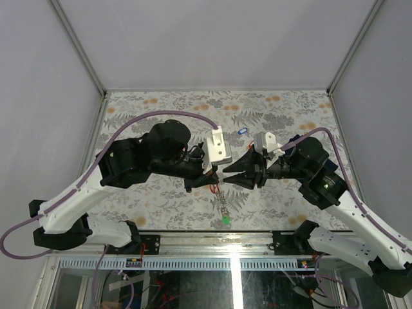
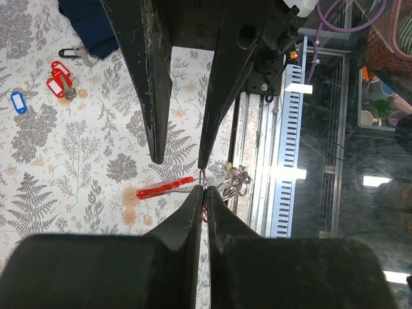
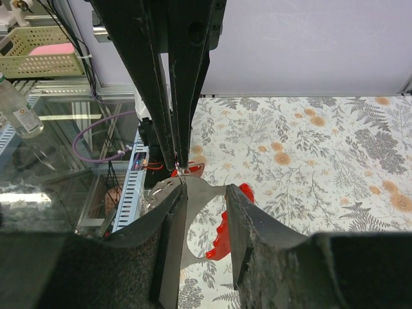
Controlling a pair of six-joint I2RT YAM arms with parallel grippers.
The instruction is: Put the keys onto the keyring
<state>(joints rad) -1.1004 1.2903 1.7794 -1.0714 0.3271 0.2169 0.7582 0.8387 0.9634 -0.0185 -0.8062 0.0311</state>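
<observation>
Both grippers meet in mid-air over the table's front middle. My left gripper (image 2: 206,190) (image 1: 217,175) is shut on the thin wire keyring (image 2: 204,177), whose top edge shows at its tips (image 3: 179,170). My right gripper (image 3: 205,187) (image 1: 226,172) faces it, jaws apart around a flat silvery key (image 3: 201,193) that touches the ring. That key's red tag (image 3: 222,239) (image 2: 164,188) hangs beside it. Under the ring hangs a metal bunch (image 2: 239,183) with a green tag (image 1: 226,220). More keys lie on the table: red-tagged (image 2: 59,76) and blue-tagged (image 2: 18,102) (image 1: 242,131).
A dark navy folded cloth (image 2: 96,26) lies near the loose keys, with a black clip (image 2: 69,53) beside it. The floral table's front edge (image 1: 212,230) runs just below the hanging bunch. White walls close in the back and both sides.
</observation>
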